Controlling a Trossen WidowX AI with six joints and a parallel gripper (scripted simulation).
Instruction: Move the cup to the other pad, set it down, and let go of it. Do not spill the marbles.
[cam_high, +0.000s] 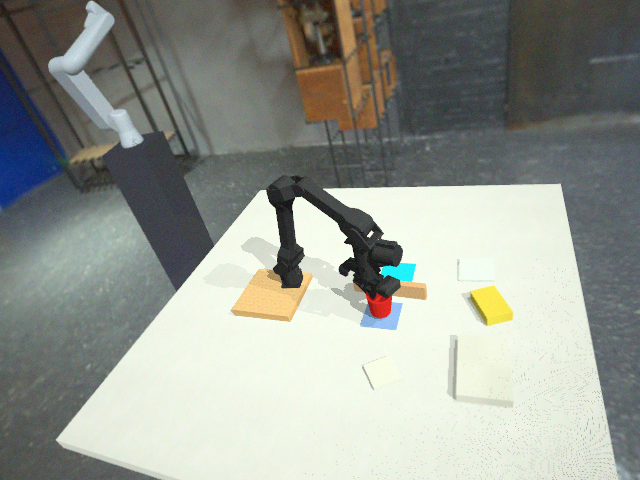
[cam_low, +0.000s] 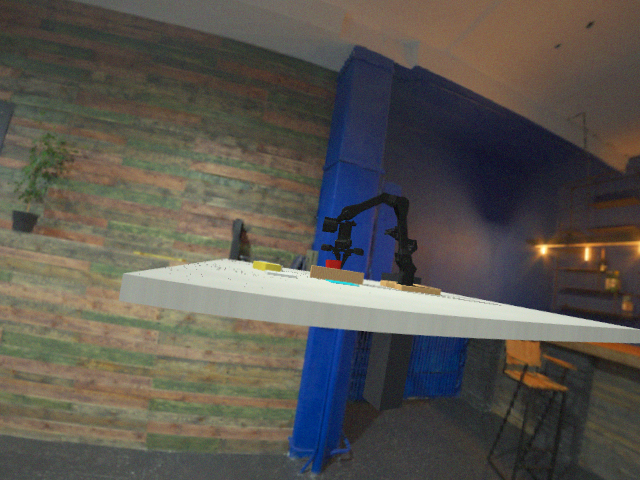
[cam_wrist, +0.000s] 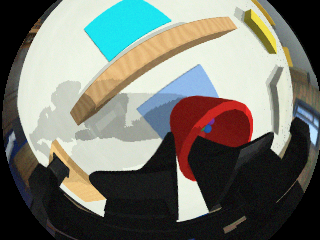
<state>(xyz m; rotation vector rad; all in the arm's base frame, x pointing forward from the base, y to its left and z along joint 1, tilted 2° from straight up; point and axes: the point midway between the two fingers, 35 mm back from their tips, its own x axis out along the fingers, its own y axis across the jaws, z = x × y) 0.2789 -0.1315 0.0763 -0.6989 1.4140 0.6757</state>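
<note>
Red cup (cam_high: 380, 305) is sitting on the pale blue pad (cam_high: 382, 317), beside the wooden bar (cam_high: 410, 289) fronting the cyan pad (cam_high: 398, 271). End effector (cam_high: 381, 293) is pinching the cup's rim, nearly closed; marbles (cam_wrist: 208, 127) are showing inside.

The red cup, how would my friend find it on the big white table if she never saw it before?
Start at the black robot arm on the white table and follow it down to its fingers. They pinch the rim of the red cup, which sits over the darker blue pad, beside a wooden bar. It is the only red, round thing there.
</note>
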